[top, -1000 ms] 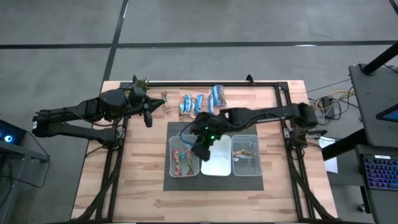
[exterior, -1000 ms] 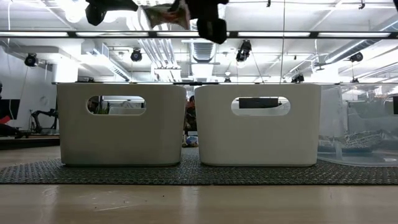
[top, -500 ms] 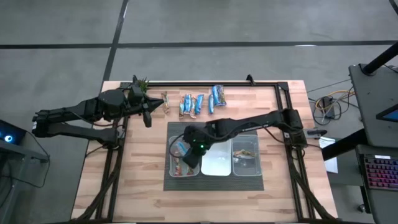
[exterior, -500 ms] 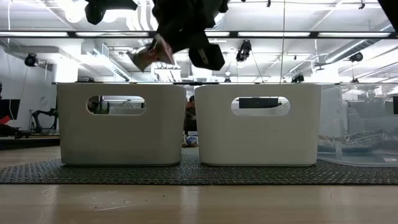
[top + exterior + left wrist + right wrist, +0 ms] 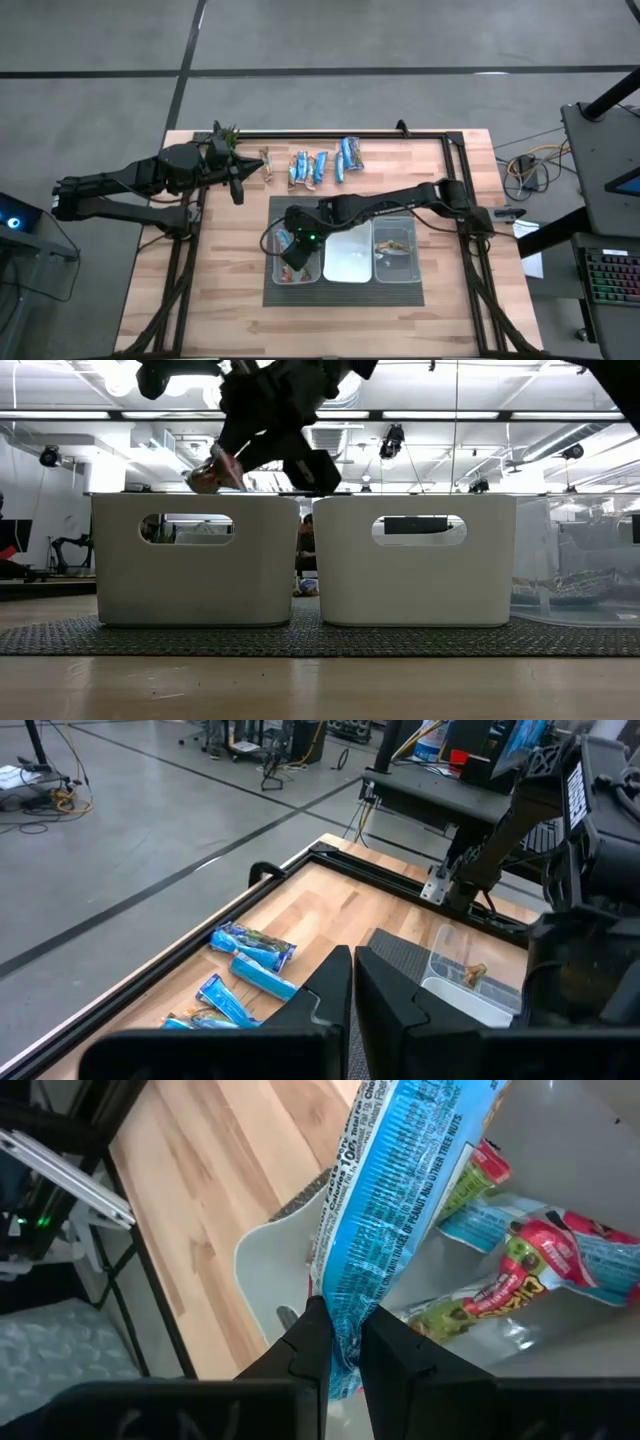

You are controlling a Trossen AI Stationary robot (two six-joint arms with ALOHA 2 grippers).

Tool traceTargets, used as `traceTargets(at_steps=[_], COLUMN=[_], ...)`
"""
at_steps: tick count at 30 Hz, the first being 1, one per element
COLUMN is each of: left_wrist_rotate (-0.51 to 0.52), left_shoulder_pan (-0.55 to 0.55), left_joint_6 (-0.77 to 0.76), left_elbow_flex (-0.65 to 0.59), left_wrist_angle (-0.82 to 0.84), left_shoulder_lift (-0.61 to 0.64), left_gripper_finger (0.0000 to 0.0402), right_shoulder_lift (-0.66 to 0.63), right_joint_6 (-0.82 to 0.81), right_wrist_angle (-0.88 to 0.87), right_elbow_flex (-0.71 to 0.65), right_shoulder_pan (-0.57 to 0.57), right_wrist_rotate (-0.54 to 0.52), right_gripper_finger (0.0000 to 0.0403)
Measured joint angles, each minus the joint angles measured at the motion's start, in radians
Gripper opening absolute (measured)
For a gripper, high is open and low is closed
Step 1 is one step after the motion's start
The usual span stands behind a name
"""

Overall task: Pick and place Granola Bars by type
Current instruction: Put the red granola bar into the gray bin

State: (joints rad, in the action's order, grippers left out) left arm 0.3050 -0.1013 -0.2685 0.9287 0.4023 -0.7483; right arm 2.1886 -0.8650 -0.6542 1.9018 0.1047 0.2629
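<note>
My right gripper (image 5: pixel 289 252) is shut on a blue granola bar (image 5: pixel 395 1190) just above the left white bin (image 5: pixel 279 270); the low view shows the bar (image 5: pixel 204 479) at the bin's rim height. Inside that bin lie blue-and-red bars (image 5: pixel 545 1265). Several more bars (image 5: pixel 318 164) lie in a row on the wood near the table's far edge; the left wrist view shows them as blue bars (image 5: pixel 252 946). My left gripper (image 5: pixel 239 188) hangs shut in the air at the far left, touching nothing. My right gripper pinches the blue bar's near end (image 5: pixel 338 1312) between its two fingers. The fingers slant down from the table's right side and lie along the bar. The bar sticks out beyond the fingertips, tilted, lifted clear over the left bin.
A middle white bin (image 5: pixel 347 262) and a clear right bin (image 5: pixel 396 262) holding tan bars stand beside the left one on a dark mat (image 5: pixel 345 291). A small green plant (image 5: pixel 222 133) sits at the far left corner. A black rail (image 5: pixel 330 133) runs along the far edge.
My right gripper has gone down and toward the table's left edge, from above the middle bin to over the left bin, rolling as it went. The bar it holds has sunk with it to the bin's rim and now tips downward.
</note>
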Motion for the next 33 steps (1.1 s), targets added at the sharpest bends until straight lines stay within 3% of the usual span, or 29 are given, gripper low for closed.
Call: traceTargets(at_steps=[8, 18, 33], left_wrist_rotate=[0.0, 0.0, 0.0], left_shoulder_pan=[0.0, 0.0, 0.0], left_joint_6=[-0.001, -0.015, -0.02], left_elbow_flex=[0.0, 0.0, 0.0], left_wrist_angle=[0.002, 0.003, 0.003], left_shoulder_lift=[0.001, 0.001, 0.001], left_gripper_finger=[0.0, 0.0, 0.0], right_shoulder_lift=[0.012, 0.006, 0.006], right_joint_6=[0.016, -0.024, -0.045], right_wrist_angle=[-0.023, -0.18, -0.187], right_elbow_flex=[0.043, 0.04, 0.038], right_shoulder_pan=[-0.001, -0.004, -0.015], right_wrist_rotate=[-0.001, 0.0, 0.011], right_gripper_finger=[0.0033, 0.0033, 0.0033])
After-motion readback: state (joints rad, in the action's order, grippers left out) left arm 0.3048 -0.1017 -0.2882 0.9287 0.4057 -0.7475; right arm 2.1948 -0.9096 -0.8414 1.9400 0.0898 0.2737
